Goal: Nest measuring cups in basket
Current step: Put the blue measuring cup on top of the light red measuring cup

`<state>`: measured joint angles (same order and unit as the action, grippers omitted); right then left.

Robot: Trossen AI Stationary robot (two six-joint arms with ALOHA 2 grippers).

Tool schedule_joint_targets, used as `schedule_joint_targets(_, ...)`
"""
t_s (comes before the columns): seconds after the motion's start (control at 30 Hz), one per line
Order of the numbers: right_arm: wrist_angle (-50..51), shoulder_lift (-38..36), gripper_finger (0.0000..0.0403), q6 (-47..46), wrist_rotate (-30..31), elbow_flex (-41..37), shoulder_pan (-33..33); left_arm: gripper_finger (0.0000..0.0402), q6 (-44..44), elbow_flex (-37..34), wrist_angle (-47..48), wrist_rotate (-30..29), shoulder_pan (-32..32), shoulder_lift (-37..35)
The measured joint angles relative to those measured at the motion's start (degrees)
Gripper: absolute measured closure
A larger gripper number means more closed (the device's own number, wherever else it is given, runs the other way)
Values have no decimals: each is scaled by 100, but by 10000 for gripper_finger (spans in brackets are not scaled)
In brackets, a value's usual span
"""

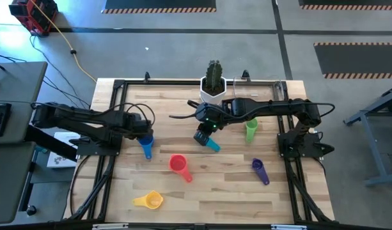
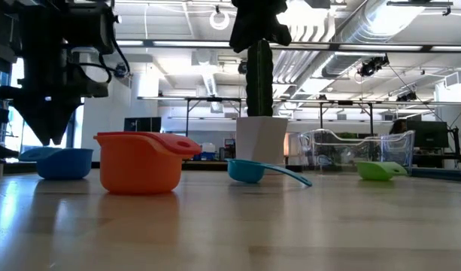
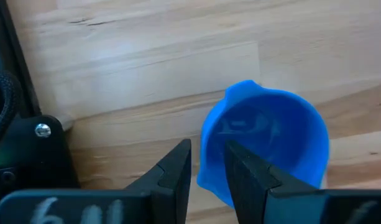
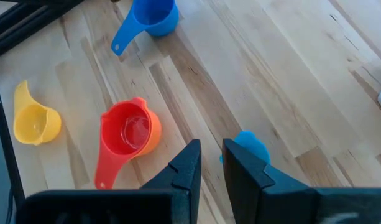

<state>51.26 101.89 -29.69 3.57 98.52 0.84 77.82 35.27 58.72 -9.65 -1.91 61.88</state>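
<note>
Left gripper is hovering right at the blue cup's rim, fingers slightly apart, nothing clamped. Right gripper hangs over the teal cup just in front of the cactus, fingers nearly together, empty. Basket sits beside the cactus, green cup close by.

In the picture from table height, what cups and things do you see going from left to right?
Blue cup → red cup → teal cup → clear basket → green cup.
</note>
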Motion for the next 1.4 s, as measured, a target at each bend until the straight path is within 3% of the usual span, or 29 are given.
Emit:
schedule_joint_targets(0.5, -1, 0, 346, -46, 22, 0, 0, 320, -150, 0, -422, -24, 0, 864)
schedule_joint_targets(0.77, -4, 0, 346, -33, 24, 0, 0, 391, -282, 4, -508, 32, 0, 864)
schedule_joint_targets(0.97, -4, 0, 346, 5, 10, 0, -1, 390, -69, 16, -646, 377, 0, 826)
schedule_joint_targets(1.4, 44, 0, 346, 469, -321, 0, -238, 396, 759, 920, -647, 664, 387, 820)
